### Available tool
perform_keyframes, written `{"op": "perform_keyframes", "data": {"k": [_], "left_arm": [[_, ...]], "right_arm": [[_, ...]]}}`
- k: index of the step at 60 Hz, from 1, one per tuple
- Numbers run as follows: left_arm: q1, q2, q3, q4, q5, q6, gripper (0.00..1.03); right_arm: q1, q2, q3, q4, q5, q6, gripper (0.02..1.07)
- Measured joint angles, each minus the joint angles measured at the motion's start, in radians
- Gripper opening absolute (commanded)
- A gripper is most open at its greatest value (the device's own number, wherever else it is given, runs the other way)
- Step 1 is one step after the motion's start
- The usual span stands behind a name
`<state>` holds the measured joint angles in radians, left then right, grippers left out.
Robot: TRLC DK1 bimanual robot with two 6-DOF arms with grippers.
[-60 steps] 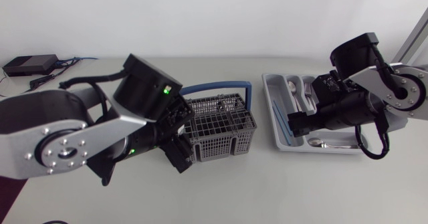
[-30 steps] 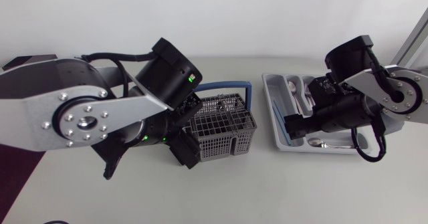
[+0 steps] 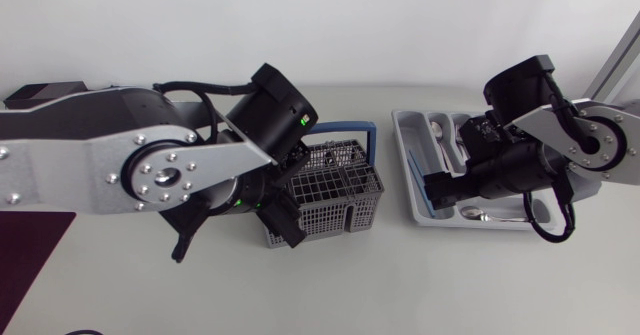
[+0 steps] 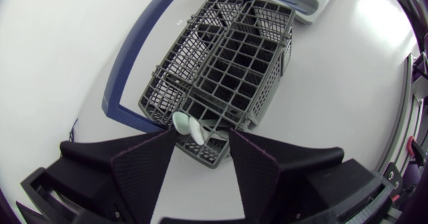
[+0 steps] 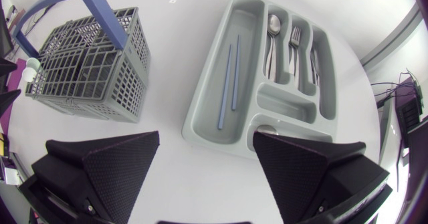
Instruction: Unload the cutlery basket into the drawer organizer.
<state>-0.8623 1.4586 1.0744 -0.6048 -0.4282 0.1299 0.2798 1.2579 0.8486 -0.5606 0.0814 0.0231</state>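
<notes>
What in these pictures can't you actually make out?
- Head view: the left arm covers one corner of the basket.
- Head view: the right arm hides much of the organizer.
- Left wrist view: two pale items in the basket show only their tips; mesh hides the rest.

Silver links (image 3: 150, 170), black joints (image 3: 275, 110); left pincer (image 4: 202, 136) matte black.

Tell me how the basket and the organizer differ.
The basket is open grid; the organizer is solid-walled. The basket has a blue handle; the organizer has none. The basket shows two pale utensils; the organizer holds cutlery and chopsticks. Both are grey.
</notes>
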Motion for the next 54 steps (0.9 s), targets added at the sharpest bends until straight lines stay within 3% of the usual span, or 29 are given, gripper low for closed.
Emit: {"op": "perform_keyframes", "data": {"k": [22,31,54], "left_arm": [[0.031,0.025,0.002,0.0,0.0,0.0,0.58],[0.037,0.032,0.011,0.004,0.0,0.0,0.47],[0.037,0.072,0.014,0.013,0.0,0.0,0.37]], "right_arm": [[0.0,0.014,0.0,0.008,0.0,0.0,1.03],[0.0,0.016,0.0,0.008,0.0,0.0,1.03],[0.003,0.016,0.0,0.008,0.0,0.004,1.03]]}}
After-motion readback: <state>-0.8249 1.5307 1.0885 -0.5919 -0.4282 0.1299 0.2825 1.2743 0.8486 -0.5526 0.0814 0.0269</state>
